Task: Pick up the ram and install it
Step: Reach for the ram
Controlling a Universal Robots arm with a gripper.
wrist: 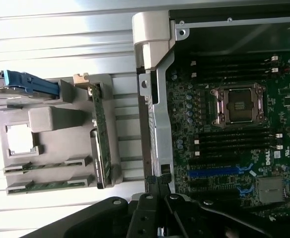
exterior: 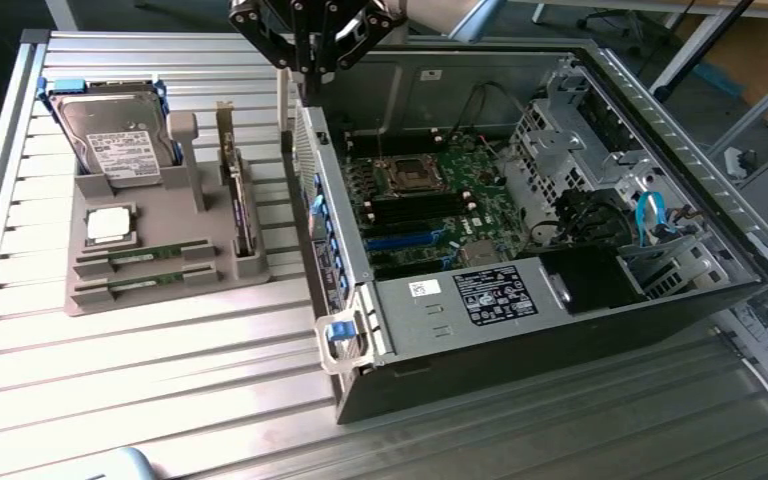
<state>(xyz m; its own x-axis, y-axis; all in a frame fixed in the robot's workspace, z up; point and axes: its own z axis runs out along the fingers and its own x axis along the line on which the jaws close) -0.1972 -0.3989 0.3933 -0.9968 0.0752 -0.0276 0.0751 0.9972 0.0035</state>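
Ram sticks (exterior: 144, 258), two, are lying flat and parallel in the grey holder (exterior: 231, 268) on the worktop (exterior: 131, 370), long axes pointing toward the computer case (exterior: 398, 330); the tool (exterior: 315, 58) is hanging clenched and empty over the case wall beside the holder, so the sticks are sitting below it, toward the exterior view's left. Holder clips are covering the sticks' ends; their chips are proving hard to make out.

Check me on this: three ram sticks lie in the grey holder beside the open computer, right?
Not three: two ram sticks lie in the grey holder beside the open computer, as the exterior view shows.
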